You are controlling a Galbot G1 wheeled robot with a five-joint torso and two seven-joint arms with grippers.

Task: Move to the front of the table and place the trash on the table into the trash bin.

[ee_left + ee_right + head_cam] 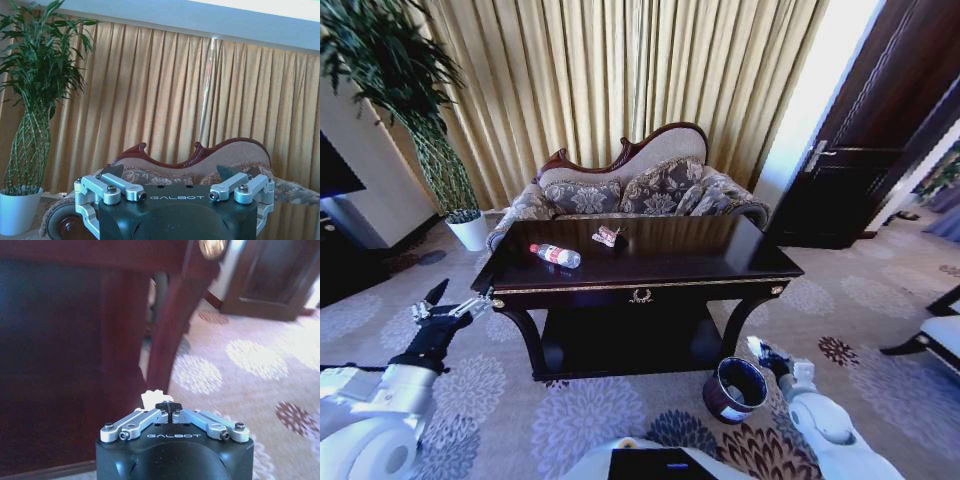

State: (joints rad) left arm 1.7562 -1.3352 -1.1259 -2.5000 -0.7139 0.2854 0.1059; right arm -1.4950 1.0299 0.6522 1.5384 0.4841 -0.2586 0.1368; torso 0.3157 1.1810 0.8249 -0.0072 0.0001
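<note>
The dark glossy table (720,268) stands straight ahead, with a clear bottle with a red label (556,256) and a crumpled wrapper (608,237) lying on its top. The round dark trash bin (735,390) sits on the carpet by the table's front right leg. My right gripper (767,355) hovers low beside the bin's rim. In the right wrist view this gripper (170,407) is shut on a small white paper bit (151,397), close to the table leg (170,325). My left gripper (445,305) is held open off the table's front left corner, and in the left wrist view its fingers (117,171) are spread wide with nothing between them.
A patterned sofa (640,185) stands behind the table before gold curtains. A tall plant in a white pot (470,230) is at the back left. A dark door (880,130) is at the right, and a chair (935,335) shows at the right edge. Patterned carpet lies in front.
</note>
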